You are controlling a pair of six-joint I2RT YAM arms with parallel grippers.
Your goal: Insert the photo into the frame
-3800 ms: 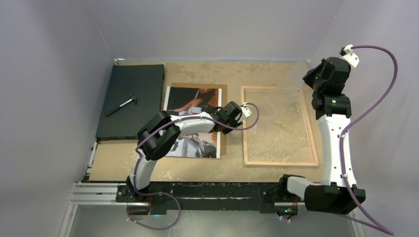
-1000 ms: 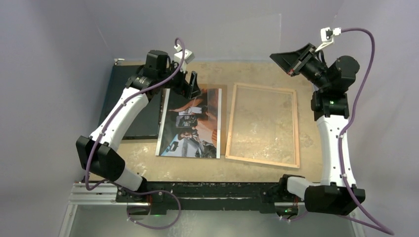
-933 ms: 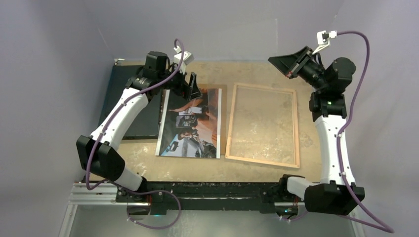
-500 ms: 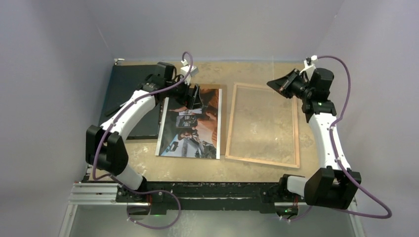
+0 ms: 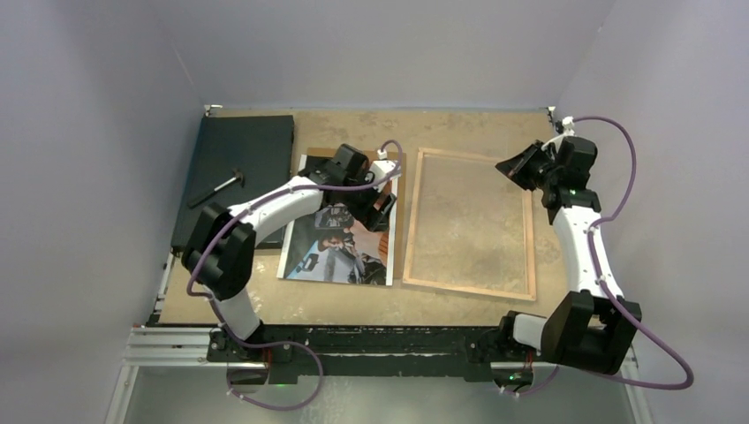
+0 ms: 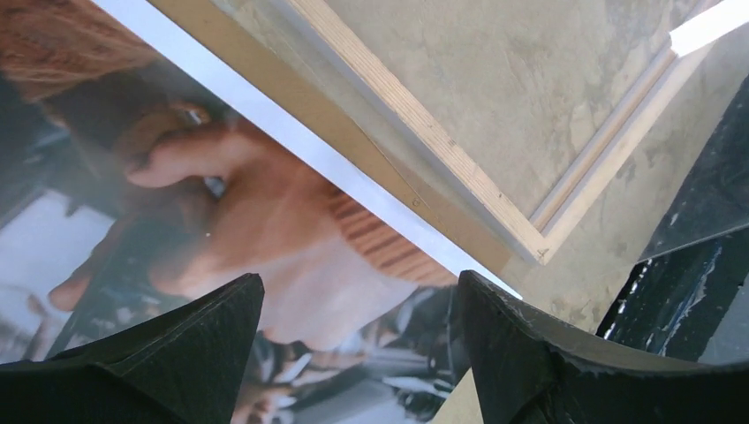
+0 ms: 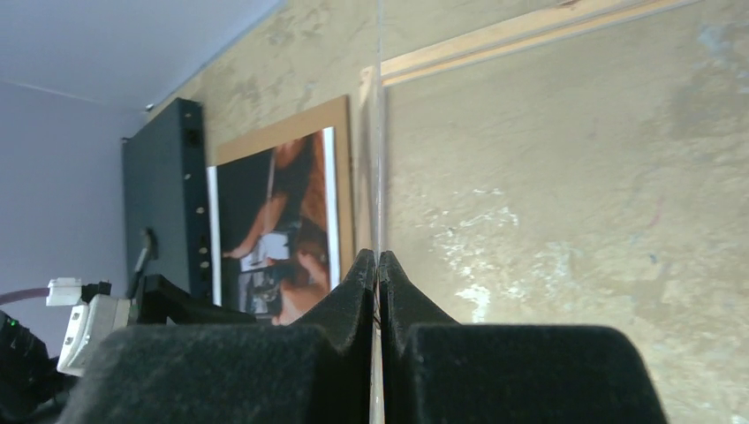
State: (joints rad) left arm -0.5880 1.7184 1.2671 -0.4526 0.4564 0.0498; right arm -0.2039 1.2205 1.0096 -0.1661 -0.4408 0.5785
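The photo [image 5: 340,231] lies face up on a brown backing panel [image 5: 399,212], left of the frame [image 5: 530,238], which lies with its wooden back rails up. My left gripper [image 5: 378,201] hovers open over the photo's right side, with nothing between its fingers. In the left wrist view the photo [image 6: 291,265] fills the space under the left gripper [image 6: 358,296], and the frame's corner [image 6: 530,243] lies just beyond. My right gripper [image 5: 510,168] is at the frame's far right corner. The right gripper [image 7: 378,258] is shut on a thin clear pane [image 7: 380,132], seen edge-on.
A flat black board [image 5: 234,172] with a small tool [image 5: 216,188] on it lies at the far left. It also shows behind the photo [image 7: 274,221] as the black board [image 7: 163,194]. The frame's far rail [image 7: 530,35] crosses the right wrist view.
My left arm has come down from the photo's far end to its right side. My right arm has swung down and in, bringing the pane to the frame's far right corner.
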